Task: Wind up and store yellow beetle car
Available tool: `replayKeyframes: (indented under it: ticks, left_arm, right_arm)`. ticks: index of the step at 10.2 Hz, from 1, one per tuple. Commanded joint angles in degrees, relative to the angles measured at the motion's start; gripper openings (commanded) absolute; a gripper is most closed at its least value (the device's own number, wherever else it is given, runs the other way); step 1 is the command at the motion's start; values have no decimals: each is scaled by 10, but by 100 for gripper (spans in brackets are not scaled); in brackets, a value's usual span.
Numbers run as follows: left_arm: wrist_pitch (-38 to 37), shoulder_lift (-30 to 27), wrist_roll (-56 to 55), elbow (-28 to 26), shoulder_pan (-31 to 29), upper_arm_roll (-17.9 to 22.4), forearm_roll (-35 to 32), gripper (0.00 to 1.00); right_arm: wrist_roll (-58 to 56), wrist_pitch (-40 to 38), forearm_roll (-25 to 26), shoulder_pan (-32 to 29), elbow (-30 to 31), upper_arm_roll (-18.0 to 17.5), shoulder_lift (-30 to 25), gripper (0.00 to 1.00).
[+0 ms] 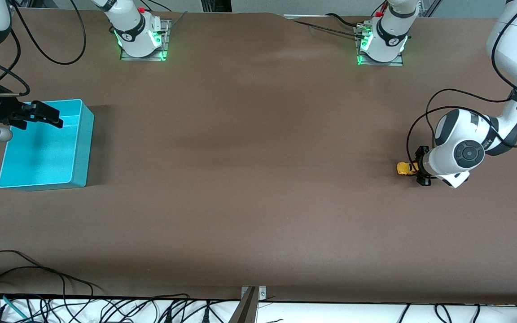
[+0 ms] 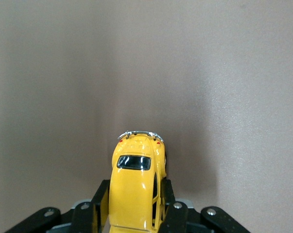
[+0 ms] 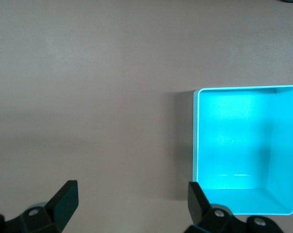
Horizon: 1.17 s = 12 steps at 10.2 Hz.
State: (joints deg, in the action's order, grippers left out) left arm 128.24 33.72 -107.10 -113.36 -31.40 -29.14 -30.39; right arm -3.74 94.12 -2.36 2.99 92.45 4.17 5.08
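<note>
The yellow beetle car [image 1: 405, 168] is down at the table surface toward the left arm's end. My left gripper [image 1: 415, 168] is shut on it. In the left wrist view the car [image 2: 136, 179] sits between the two black fingers [image 2: 100, 204], which press on its sides, and its chrome bumper points away from the wrist. The teal bin [image 1: 81, 143] stands empty at the right arm's end of the table. My right gripper [image 1: 54, 117] waits above the bin's edge, open with nothing between its fingers [image 3: 68, 194]; its wrist view shows the bin [image 3: 196, 141] beside them.
Brown table [image 1: 249, 179] stretches between the car and the bin. Both arm bases [image 1: 142, 40] stand along the edge farthest from the front camera. Loose cables [image 1: 38, 287] lie at the table's near edge.
</note>
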Motion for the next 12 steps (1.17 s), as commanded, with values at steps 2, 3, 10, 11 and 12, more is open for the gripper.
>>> replayKeyframes:
  ticks: [2,3,10,11,12]
  left_arm:
    - [40,44,4,10,-1,19,-23,11]
    - [39,42,4,10,-1,18,-23,48]
    - [31,16,3,11,5,17,-15,100]
    - [29,5,6,11,10,17,-15,100]
    - [21,-8,29,11,12,15,-13,100]
  right_arm:
    - [-12,0,-12,-4,-3,0,0,100]
    - [-12,0,-12,-4,-3,0,0,100]
    - [-12,0,-12,-4,-3,0,1,100]
    - [-12,0,-12,-4,-3,0,1,100]
    - [-12,0,-12,-4,-3,0,1,100]
